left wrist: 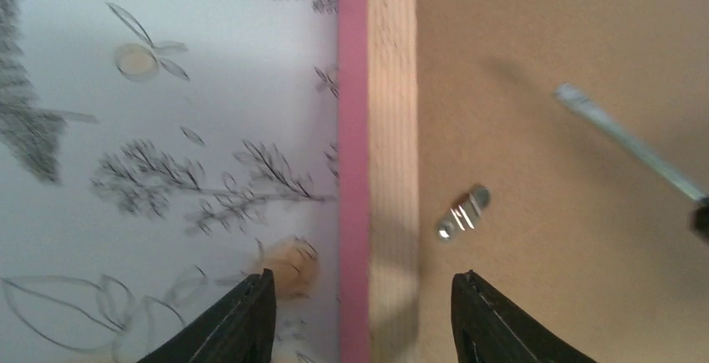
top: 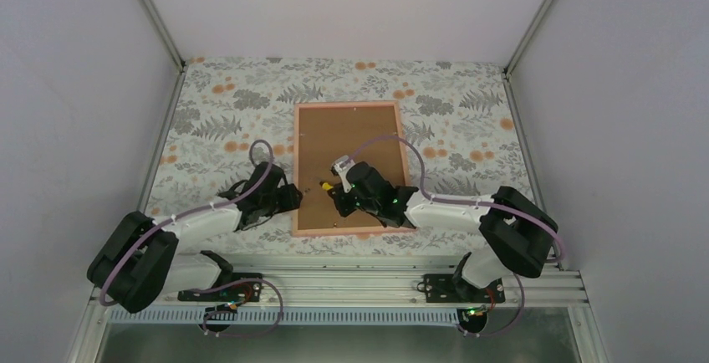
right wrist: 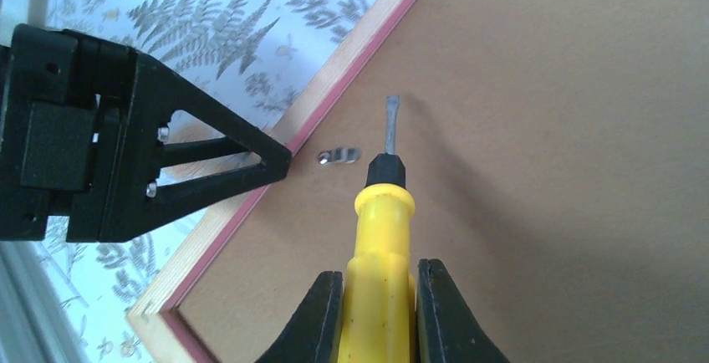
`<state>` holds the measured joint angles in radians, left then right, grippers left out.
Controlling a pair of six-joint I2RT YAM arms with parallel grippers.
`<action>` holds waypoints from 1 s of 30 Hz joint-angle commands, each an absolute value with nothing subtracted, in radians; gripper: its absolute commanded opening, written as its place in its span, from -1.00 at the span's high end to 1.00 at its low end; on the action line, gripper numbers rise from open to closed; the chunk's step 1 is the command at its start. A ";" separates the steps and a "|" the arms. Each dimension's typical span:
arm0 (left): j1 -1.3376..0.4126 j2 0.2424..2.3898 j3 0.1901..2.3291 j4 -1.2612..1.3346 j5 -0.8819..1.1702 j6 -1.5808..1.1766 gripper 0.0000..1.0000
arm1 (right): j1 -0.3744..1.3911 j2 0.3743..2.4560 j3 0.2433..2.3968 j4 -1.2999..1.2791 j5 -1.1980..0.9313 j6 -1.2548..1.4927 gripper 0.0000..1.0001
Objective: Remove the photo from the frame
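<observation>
The overhead camera gave you the leaf-printed tablecloth (top: 217, 112) spread under everything. On it the frame (top: 347, 105) lay flat, back side up, its thin pink rim running round the brown backing panel (top: 355, 141) that filled it. That panel hid the photo in all three views, so you could not see it. Only this view gave you the whole frame at once, with both arms reaching in toward its left rail.

Your left gripper (left wrist: 363, 276) sat at that left rail. Its own camera showed what the overhead one could not. The fingers stood apart, one over the cloth outside the frame and one over the backing panel inside it. The pink and bare-wood rail ran between them with a gap on each side, and they held nothing. The right wrist view caught the same gripper from the side, low by the rail, but you could not tell whether it touched.

Your right gripper (right wrist: 378, 273) hung over the backing panel, inside the frame's left rail, its fingers closed on the yellow handle of a screwdriver (right wrist: 383, 212). The overhead view reduced the tool to a yellow speck.

Both wrist views showed a small metal clip (right wrist: 339, 155) on the panel just inside the left rail, with the screwdriver's blade tip near it but apart
</observation>
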<state>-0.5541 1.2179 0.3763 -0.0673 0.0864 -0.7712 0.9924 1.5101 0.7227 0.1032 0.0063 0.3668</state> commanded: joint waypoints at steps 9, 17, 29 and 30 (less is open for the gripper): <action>-0.413 1.525 0.724 -0.183 -0.053 -0.482 -0.14 | 0.876 1.498 0.742 0.174 0.041 0.306 0.92; -0.376 1.697 0.857 -0.149 0.006 -0.428 -0.14 | 0.848 1.537 0.761 0.200 0.016 0.295 0.92; -0.374 1.749 0.852 -0.124 0.074 -0.402 0.51 | 0.835 1.623 0.839 0.211 -0.011 0.254 0.92; -0.375 1.744 0.839 -0.119 0.081 -0.406 0.58 | 0.836 1.632 0.848 0.211 -0.012 0.250 0.92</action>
